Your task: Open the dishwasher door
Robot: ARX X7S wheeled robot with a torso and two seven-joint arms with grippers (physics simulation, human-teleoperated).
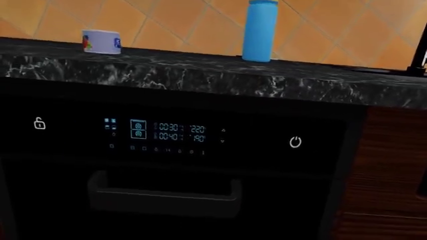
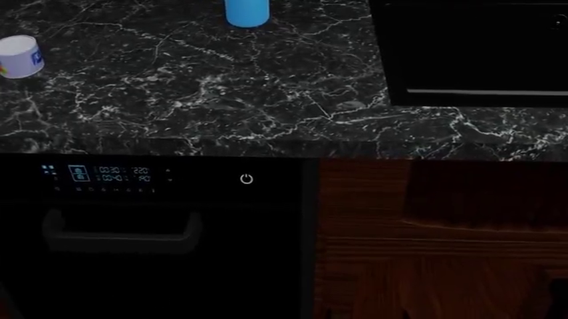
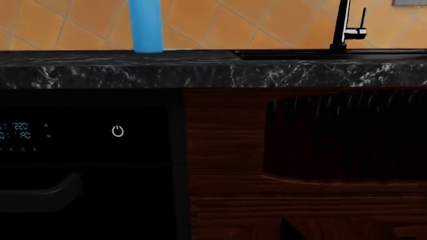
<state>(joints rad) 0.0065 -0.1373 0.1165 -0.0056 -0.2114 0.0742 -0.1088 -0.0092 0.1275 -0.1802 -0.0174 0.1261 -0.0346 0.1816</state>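
Observation:
The dishwasher door [image 2: 159, 279] is a glossy black panel under the marble counter, shut and upright. Its dark-grey bar handle [image 2: 120, 232] runs level below the control strip with cyan digits [image 2: 111, 174] and a white power symbol [image 2: 247, 179]. The left wrist view shows the handle [image 1: 163, 195] straight ahead and the digits [image 1: 167, 132] above it. The right wrist view shows the handle's end [image 3: 40, 192] and the power symbol [image 3: 117, 131]. Neither gripper shows in any view.
A black marble counter [image 2: 222, 100] carries a blue bottle [image 2: 246, 12] and a small white cup [image 2: 20, 56]. A black sink basin [image 2: 470, 53] with a tap [image 3: 343, 25] lies at the right. Reddish-brown wood cabinet fronts [image 2: 435, 239] stand right of the dishwasher.

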